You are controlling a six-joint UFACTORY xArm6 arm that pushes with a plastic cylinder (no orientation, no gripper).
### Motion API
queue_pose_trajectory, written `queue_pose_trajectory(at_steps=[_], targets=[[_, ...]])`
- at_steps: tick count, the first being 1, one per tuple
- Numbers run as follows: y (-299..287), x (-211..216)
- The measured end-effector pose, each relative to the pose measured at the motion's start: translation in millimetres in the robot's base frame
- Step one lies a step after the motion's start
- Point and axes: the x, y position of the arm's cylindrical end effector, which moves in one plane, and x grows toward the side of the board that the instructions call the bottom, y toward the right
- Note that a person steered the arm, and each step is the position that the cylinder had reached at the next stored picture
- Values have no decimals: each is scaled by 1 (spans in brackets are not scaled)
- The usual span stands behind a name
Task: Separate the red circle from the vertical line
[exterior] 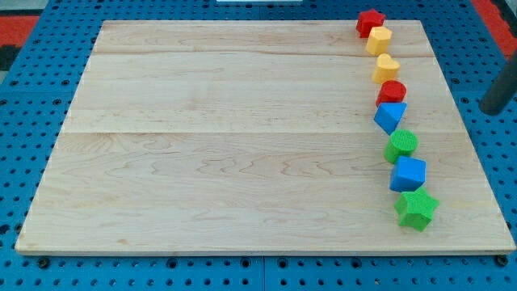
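Wooden counter point(242, 137) fills most of the frame, sitting on a blue pegboard point(32, 121). Eight blocks form a rough vertical line down the right side of the frame.

Top to bottom:
- red block point(370, 22), shape unclear, at the counter's top edge, upper right
- yellow block point(379, 40), roughly hexagonal, just below and touching or nearly touching it
- second yellow block point(386, 69), maybe heart-like, slightly apart below
- red circle point(393, 91), the task block, middle-upper part of the line, just below the second yellow one
- blue triangle point(390, 116), pressed right against the red circle's lower side
- green circle point(401, 145), just below the triangle
- blue cube point(408, 174), touching or nearly touching the green circle
- green star point(417, 208), bottom of the line, lower right of frame, just below the cube

Line leans slightly, drifting toward the view's right as it goes down. Red circle is in line, not separated.

Dark rod point(502, 87) enters at the right edge of the frame, off the counter's right side, level with the red circle and well apart from it. My tip point(488, 110) is over the pegboard, touching no block. End effector is a bare rod with no jaws, so nothing is grasped.
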Motion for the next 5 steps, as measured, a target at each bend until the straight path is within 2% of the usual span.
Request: queue_pose_trajectory(at_steps=[1,2,4,5], targets=[[-17,-21],[-48,-13],[-183,-11],[-214,-14]])
